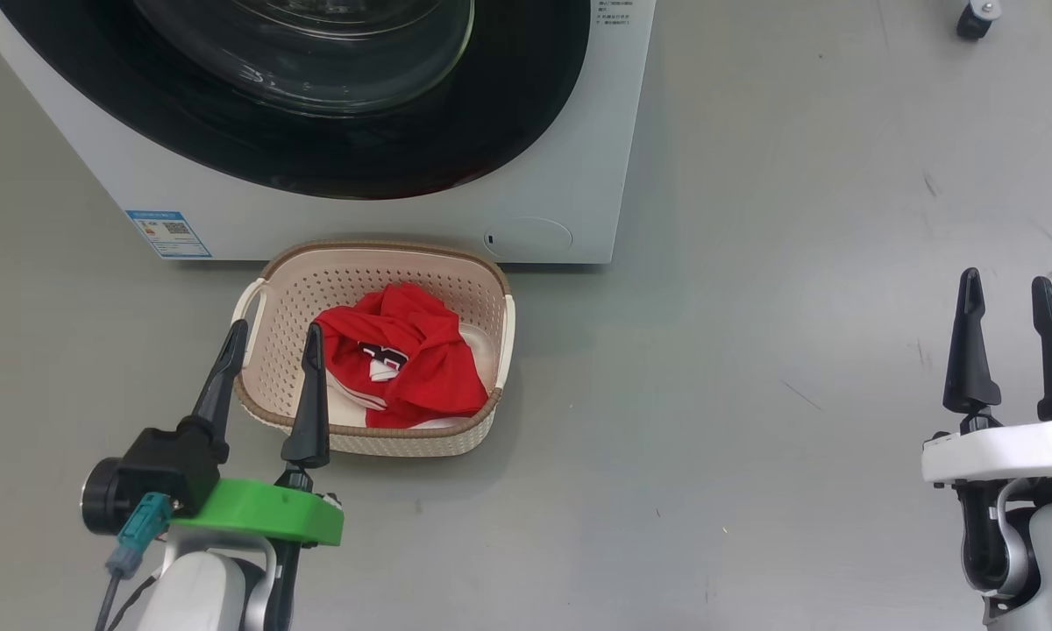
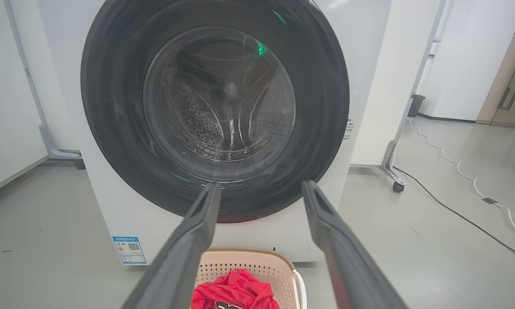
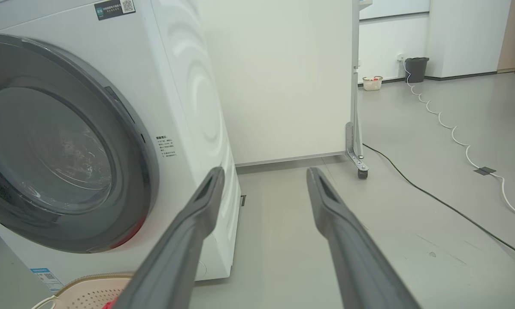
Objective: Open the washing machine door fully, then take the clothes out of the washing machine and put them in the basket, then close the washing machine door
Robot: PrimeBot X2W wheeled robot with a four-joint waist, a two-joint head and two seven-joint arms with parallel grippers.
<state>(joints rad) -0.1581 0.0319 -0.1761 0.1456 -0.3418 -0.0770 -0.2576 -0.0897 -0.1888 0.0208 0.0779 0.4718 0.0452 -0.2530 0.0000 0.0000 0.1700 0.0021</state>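
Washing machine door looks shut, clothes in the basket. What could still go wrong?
The washing machine door sits flush, but latching can't be confirmed; it might swing open.
The open left gripper hangs by the basket rim; a careless pull-away could knock it and spill the clothes.
A black cable lies on the floor; driving off could snag it.

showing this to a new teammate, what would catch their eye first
The crumpled red garments with white trim stand out most, heaped in the small cream perforated plastic basket on the grey floor. Behind it looms the big white front-loading washing machine, its round black-rimmed glass door shut.
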